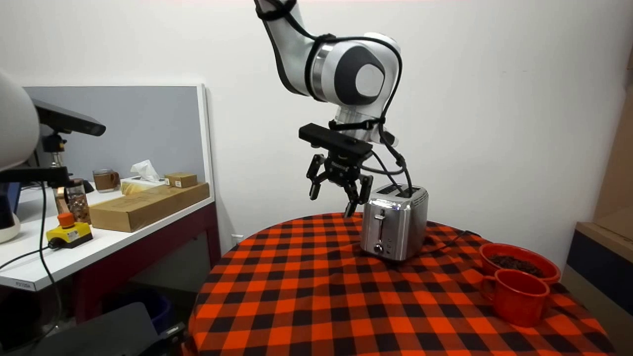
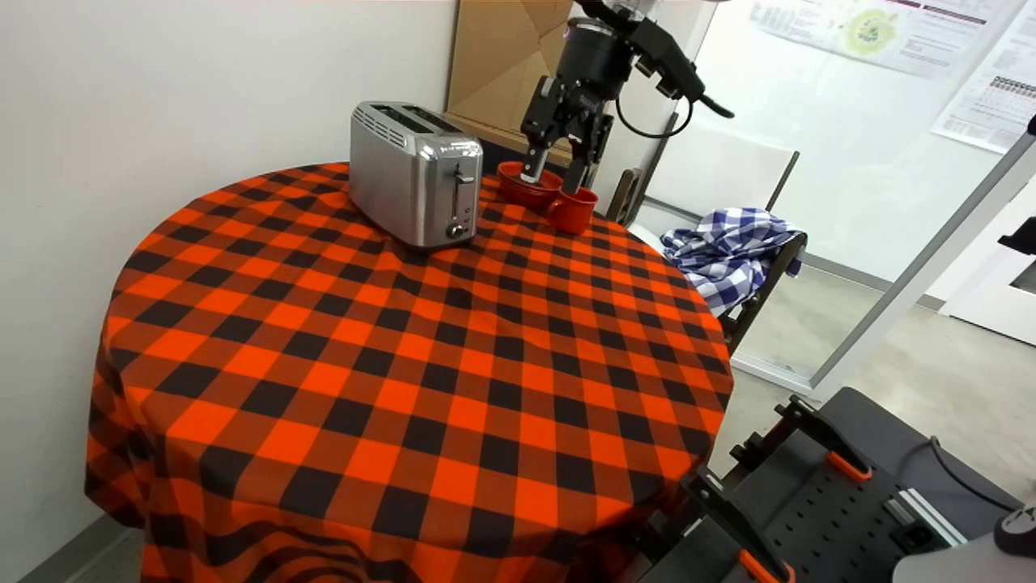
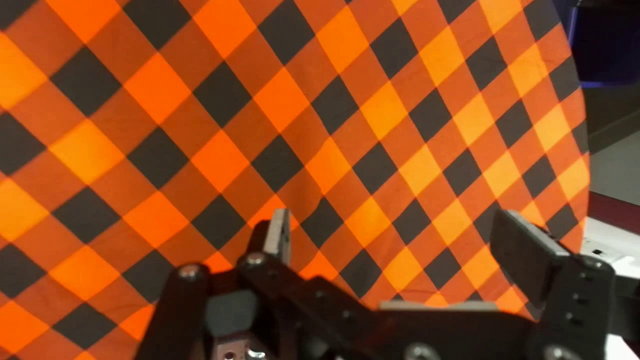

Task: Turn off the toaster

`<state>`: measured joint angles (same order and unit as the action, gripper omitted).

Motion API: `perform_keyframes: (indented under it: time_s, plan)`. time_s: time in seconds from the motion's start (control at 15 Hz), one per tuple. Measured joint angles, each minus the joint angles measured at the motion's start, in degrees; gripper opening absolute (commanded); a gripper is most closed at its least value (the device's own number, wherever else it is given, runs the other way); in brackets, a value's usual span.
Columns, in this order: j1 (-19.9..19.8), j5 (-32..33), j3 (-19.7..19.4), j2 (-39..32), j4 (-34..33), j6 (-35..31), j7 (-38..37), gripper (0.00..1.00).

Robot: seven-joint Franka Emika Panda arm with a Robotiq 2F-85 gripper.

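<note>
The silver toaster (image 1: 390, 225) stands upright on the checked tablecloth, and also shows in an exterior view (image 2: 405, 174). Its front has a lever (image 1: 380, 216) near the top of its slot and a round knob (image 1: 378, 248) low down. I cannot make out whether a light is lit. My gripper (image 1: 331, 202) hangs above the table, to the front side of the toaster and apart from it. In an exterior view the gripper (image 2: 552, 180) appears to the right of the toaster. In the wrist view the gripper (image 3: 392, 220) is open and empty over cloth; the toaster is out of view there.
A red bowl with dark contents (image 1: 487, 259) and a red cup (image 1: 519, 301) stand near the table edge beyond the toaster. The toaster's cord (image 1: 447, 244) lies behind it. A wall (image 1: 494, 123) stands behind the table. A white desk with boxes (image 1: 148, 205) is beside it.
</note>
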<state>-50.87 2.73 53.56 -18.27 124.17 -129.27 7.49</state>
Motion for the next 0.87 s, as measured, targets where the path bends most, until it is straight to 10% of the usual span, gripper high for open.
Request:
perform_keyframes:
  time_s: [0.4,0.87]
  plan:
    - [12.45,-1.53,-15.77,13.81,3.79,2.28,-3.72,1.00]
    - [13.41,-1.53,-16.81,15.17,4.76,2.28,-4.21,1.00]
